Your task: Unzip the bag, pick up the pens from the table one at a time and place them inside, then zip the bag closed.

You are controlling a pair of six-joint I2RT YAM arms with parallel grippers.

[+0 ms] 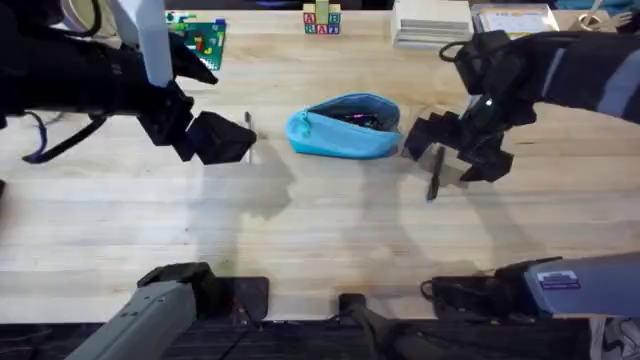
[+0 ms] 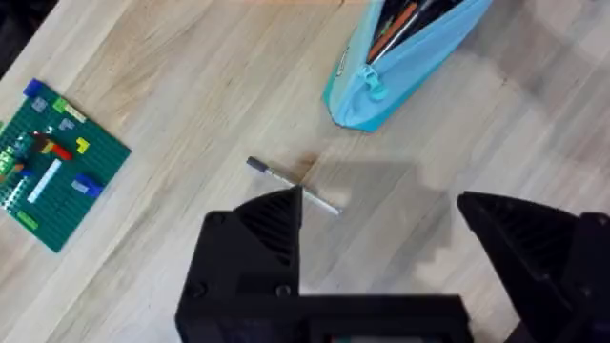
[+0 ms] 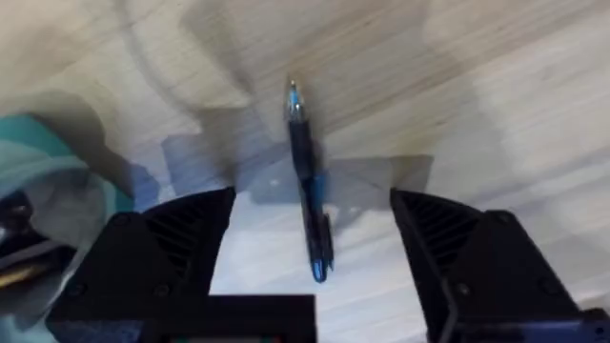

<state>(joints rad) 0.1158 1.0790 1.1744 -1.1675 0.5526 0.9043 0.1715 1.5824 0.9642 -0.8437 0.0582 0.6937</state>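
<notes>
The light-blue bag (image 1: pixel 345 128) lies mid-table with its zipper open, and coloured pens show in its dark inside (image 2: pixel 405 57). One thin pen (image 2: pixel 291 186) rests on the table left of the bag. My left gripper (image 2: pixel 381 238) hovers open well above the table, one finger (image 2: pixel 272 224) overlapping the pen in its wrist view. In the overhead view this gripper (image 1: pixel 235 140) is beside that pen (image 1: pixel 250 130). A dark pen (image 3: pixel 307 195) lies right of the bag, between the spread fingers of my open right gripper (image 3: pixel 315 248). The overhead view shows the right gripper (image 1: pixel 452 155) above this pen (image 1: pixel 435 178).
A green brick baseplate (image 1: pixel 200 40) with small bricks sits at the back left. Letter blocks (image 1: pixel 322 20) and a stack of white sheets (image 1: pixel 430 25) stand along the back edge. Bare wooden table (image 1: pixel 320 240) stretches in front of the bag.
</notes>
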